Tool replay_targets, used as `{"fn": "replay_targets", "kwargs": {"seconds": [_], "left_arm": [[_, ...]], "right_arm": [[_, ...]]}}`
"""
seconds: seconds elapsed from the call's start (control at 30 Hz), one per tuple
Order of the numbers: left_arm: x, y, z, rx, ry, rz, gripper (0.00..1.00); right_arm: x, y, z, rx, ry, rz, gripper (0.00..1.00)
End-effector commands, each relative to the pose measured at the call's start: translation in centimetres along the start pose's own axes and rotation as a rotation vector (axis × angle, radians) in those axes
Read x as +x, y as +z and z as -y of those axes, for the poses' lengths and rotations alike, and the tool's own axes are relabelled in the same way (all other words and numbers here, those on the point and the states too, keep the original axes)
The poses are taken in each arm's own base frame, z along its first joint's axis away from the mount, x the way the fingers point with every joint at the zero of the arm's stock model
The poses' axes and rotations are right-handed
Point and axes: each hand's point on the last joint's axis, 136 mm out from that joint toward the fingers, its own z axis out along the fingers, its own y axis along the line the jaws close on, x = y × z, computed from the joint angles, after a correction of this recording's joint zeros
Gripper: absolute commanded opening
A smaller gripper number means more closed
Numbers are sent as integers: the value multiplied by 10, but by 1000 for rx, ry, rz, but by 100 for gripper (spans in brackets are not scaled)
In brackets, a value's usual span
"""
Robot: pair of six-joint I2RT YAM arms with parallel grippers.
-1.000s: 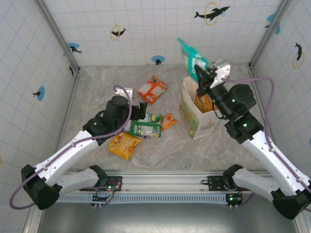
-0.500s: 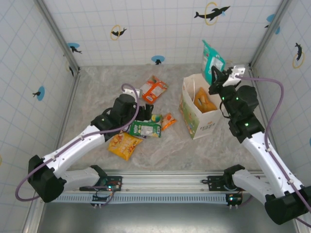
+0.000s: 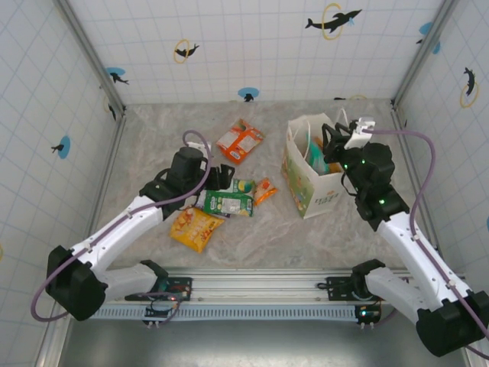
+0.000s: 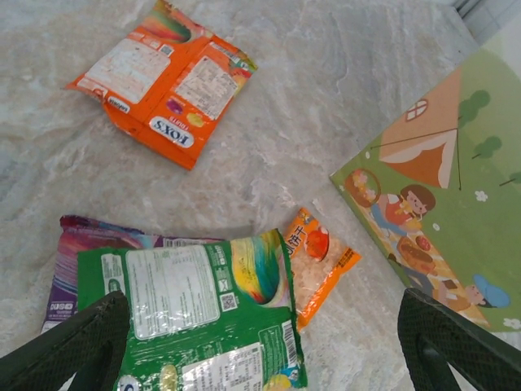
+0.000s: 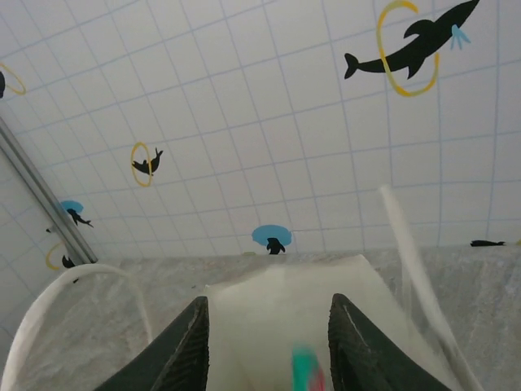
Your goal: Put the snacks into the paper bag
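- Left gripper [image 4: 263, 296]: fingers wide, shiny green snack packet [image 4: 203, 318] between them, seemingly ready for grabbing.
- Right gripper [image 5: 269, 300]: fingers parted above cream paper bag [image 3: 302, 187], blurred teal packet [image 5: 304, 366] beneath, apparently released.

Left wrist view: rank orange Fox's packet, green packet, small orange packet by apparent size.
1. Green packet, even cropped by the frame.
2. Orange Fox's packet.
3. Small orange packet.
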Motion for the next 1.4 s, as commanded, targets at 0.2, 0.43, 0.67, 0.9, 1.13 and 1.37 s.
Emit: {"fn": "replay_targets", "kwargs": {"seconds": [0.2, 0.43, 0.67, 0.9, 1.13, 1.37], "left_arm": [[1, -16, -33, 72, -188, -44, 81], [25, -19, -62, 104, -317, -92, 78], [55, -14, -81, 141, -431, -149, 77], [48, 7, -81, 202, -346, -154, 70], [42, 33, -93, 187, -277, -194, 67], [44, 60, -95, 246, -272, -234, 66]], "right_arm": [[-22, -32, -47, -228, -26, -87, 43], [16, -67, -85, -506, 91, -186, 41], [49, -76, -74, -481, 124, -222, 42], [61, -74, -71, -477, 125, -246, 42], [58, -78, -74, -493, 96, -243, 42], [57, -82, -71, -475, 87, -226, 42]]}}
